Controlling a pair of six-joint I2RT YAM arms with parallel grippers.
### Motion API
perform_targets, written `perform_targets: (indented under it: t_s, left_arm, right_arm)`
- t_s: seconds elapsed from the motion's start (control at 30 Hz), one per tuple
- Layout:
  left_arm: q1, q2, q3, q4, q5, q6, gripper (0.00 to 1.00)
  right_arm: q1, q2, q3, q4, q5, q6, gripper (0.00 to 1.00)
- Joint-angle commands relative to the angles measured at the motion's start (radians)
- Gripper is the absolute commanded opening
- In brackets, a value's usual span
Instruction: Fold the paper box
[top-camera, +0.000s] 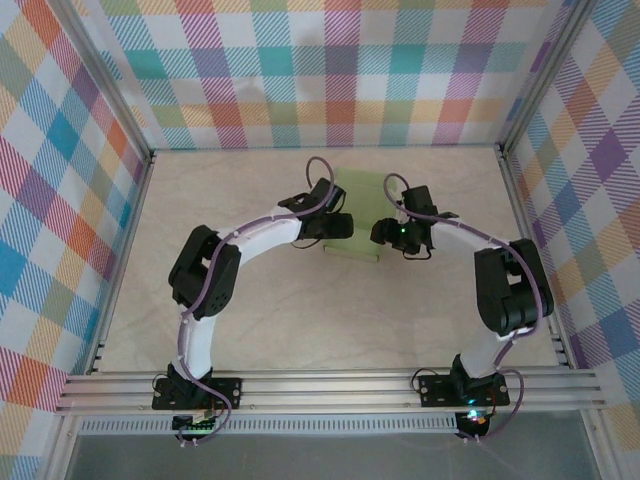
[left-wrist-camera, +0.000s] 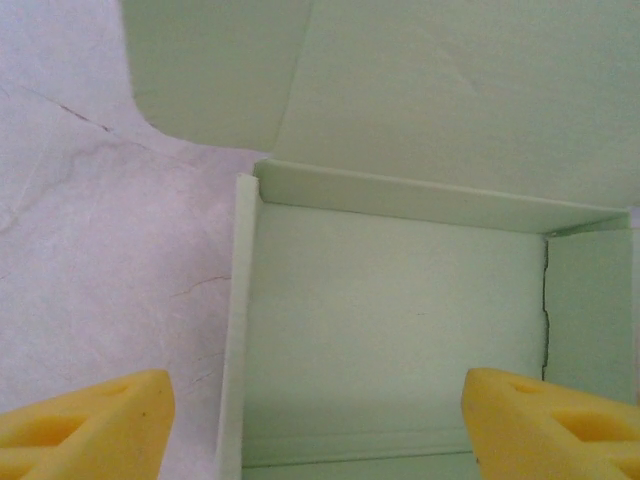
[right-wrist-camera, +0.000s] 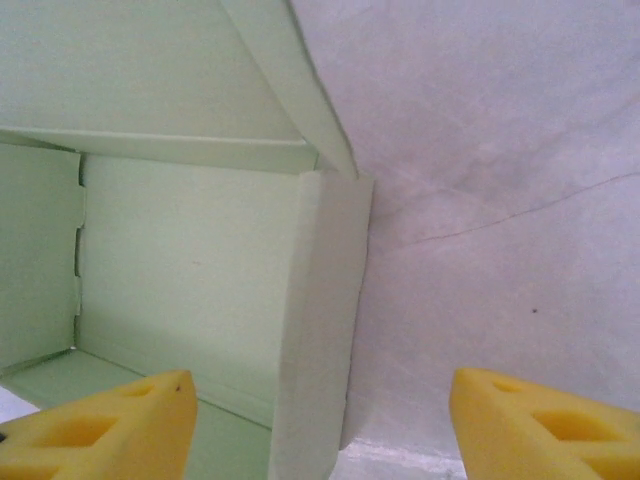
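Lengthwise, paper box (top-camera: 362, 188) toward far wall

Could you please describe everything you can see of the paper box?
The paper box is pale green thin matte card, half formed: a flat floor with low upright side walls, and a large lid panel with a rounded flap lying open behind. One corner seam gapes slightly. It rests on the marbled table, between the arms. The left pincer and right pincer, both open, each straddle a side wall without visibly touching it.
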Motion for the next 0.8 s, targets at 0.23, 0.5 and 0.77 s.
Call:
perform_targets:
  t_s: [0.23, 0.5, 0.77]
  left_arm:
    - [0.047, -0.021, -0.148, 0.253, 0.301, -0.176, 0.82]
    - [0.018, -0.02, -0.187, 0.399, 0.402, -0.287, 0.83]
    - [0.075, -0.091, -0.219, 0.324, 0.275, -0.147, 0.96]
  right_arm:
    - [-0.056, -0.034, 0.156, -0.079, 0.052, -0.15, 0.7]
    - [-0.113, -0.017, 0.21, -0.077, 0.0, -0.248, 0.69]
    - [-0.119, 0.036, 0.341, -0.202, 0.009, -0.523, 0.66]
